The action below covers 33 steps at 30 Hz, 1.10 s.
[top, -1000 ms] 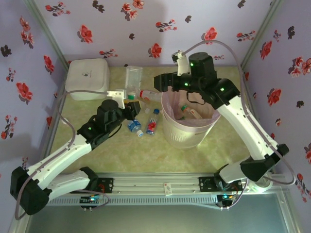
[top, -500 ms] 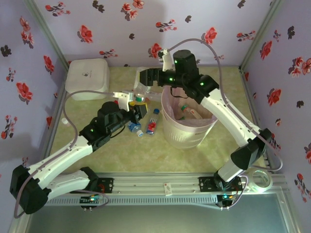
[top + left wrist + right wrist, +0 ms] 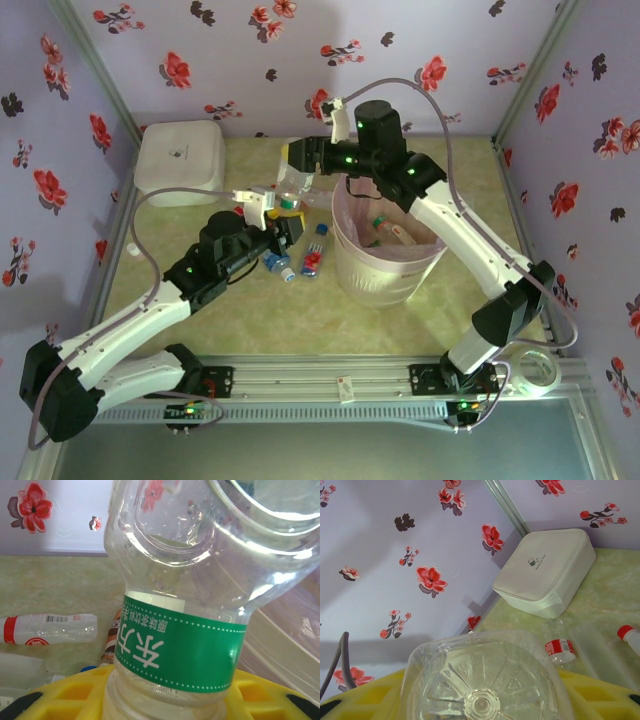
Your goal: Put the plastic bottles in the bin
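- Mostly hidden, left gripper (image 3: pixel 170 700) is clamped on green-label bottle (image 3: pixel 200 580) near the bin (image 3: pixel 385 285); cap cut off.
- Right gripper (image 3: pixel 480 700) is seen around clear bottle (image 3: pixel 480 680) base; grip cannot be told.
- Pale green desk (image 3: pixel 300 320), flowered lilac walls (image 3: pixel 200 60).

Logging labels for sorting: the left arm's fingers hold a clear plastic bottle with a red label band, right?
No: the label band is green, not red. The left wrist view shows the left arm's fingers holding a clear plastic bottle with a green label band.
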Motion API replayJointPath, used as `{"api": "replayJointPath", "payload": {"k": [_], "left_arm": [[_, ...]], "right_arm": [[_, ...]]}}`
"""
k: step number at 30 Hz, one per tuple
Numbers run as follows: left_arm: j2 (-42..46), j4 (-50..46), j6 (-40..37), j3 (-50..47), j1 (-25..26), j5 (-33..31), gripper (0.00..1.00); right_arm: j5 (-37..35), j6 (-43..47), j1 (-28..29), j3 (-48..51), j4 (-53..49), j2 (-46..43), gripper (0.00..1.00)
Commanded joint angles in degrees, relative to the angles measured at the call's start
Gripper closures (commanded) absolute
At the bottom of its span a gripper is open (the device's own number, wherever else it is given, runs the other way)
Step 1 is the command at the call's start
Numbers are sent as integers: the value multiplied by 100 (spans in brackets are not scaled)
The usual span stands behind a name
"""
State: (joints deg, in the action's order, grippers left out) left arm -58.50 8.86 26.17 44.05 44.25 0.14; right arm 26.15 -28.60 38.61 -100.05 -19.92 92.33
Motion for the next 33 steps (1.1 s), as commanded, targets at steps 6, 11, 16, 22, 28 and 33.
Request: {"api": "replayJointPath", "payload": {"k": [6, 11, 16, 22, 28, 33], "left_arm": [[153, 380, -86, -142, 36, -194, 6], [168, 353, -50, -176, 22, -342, 0], [188, 353, -61, -202, 25, -355, 0], [284, 315, -74, -302, 22, -363, 0], [362, 238, -7, -431, 14, -747, 0], [79, -912, 694, -136, -141, -1773, 0]], "right_arm": [[-81, -59, 37, 16, 358, -159, 58], [-354, 131, 33, -68, 342, -236, 59], [-799, 481, 24, -191, 248, -414, 59], [-1227, 906, -62, -539, -92, -658, 59], [-1513, 1110, -316, -758, -643, -1005, 59], [-1632, 1194, -672, -863, -1310, -1333, 61]]}}
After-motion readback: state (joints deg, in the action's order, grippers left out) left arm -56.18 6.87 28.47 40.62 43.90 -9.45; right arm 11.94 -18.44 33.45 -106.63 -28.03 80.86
